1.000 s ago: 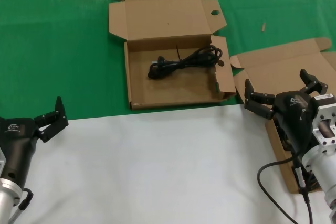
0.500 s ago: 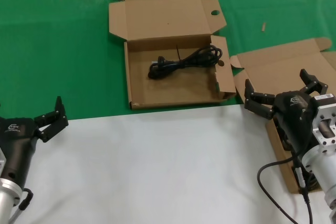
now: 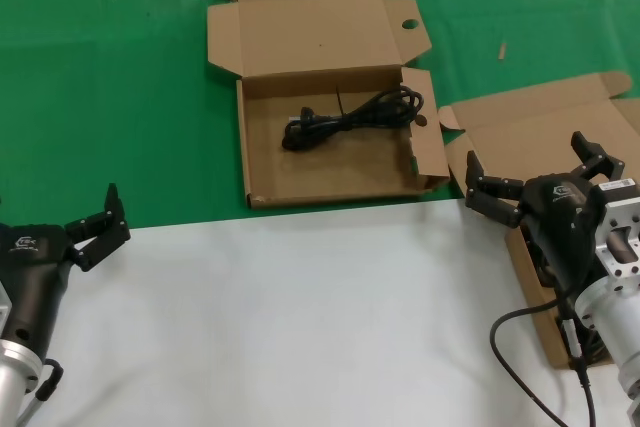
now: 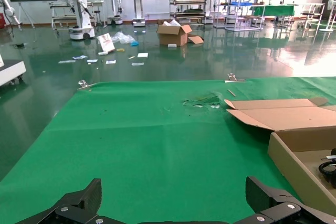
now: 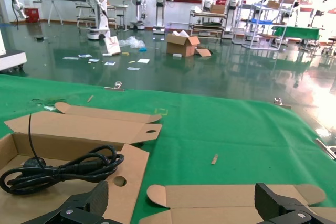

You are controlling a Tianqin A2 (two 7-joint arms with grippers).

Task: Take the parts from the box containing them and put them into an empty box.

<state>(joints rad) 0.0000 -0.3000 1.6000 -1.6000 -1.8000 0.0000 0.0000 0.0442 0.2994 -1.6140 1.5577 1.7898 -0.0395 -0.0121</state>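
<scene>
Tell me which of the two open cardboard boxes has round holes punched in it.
The box in the middle, holding the black cable: one hole in its lid corner, another in its side flap. The box under the right gripper shows none.

Light falls evenly and brightly from above across the whole bench, with no dim corner. The white sheet (image 3: 300, 317) over the near edge is almost washed out and shows little texture, while the green cloth (image 3: 100, 97) beyond it keeps full colour. Shadows are soft and short: a thin dark band lies inside the open box (image 3: 335, 137) under its raised lid. In the wrist views the polished hall floor (image 4: 157, 61) carries broad glare and pale reflections, strongest toward one side. The far hall stays fairly sharp; the nearest black finger (image 4: 79, 205) looks slightly soft.
</scene>
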